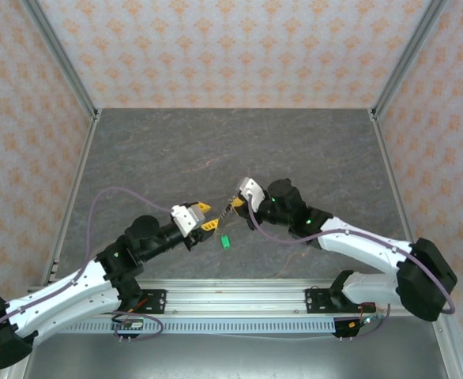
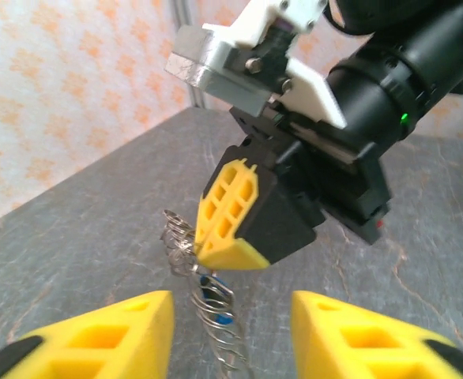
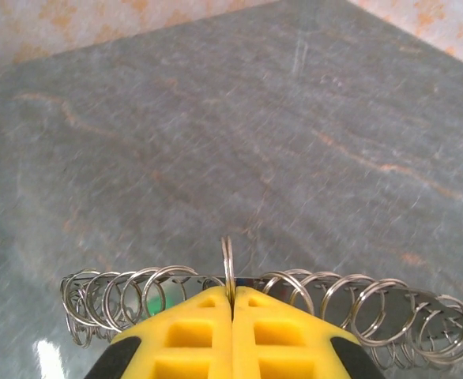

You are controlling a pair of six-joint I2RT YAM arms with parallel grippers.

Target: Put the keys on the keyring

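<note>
a: what's hard for you to make out?
b: a blue speck (image 2: pixel 220 312) in the coils, too blurred to call a key.
a: and the keyring (image 3: pixel 358 304)?
b: silvery wire loops. it hangs near-centre from your right gripper (image 3: pixel 231 308), which is clamped on one loop. your left gripper (image 2: pixel 231 332) is spread either side of it, gripping nothing.

The keyring (image 3: pixel 310 294) is a silvery chain of linked wire rings, draped to either side of the one ring pinched by the right gripper (image 3: pixel 231 304). A green piece (image 1: pixel 225 242) sits apart from the chain, behind its coils.
</note>
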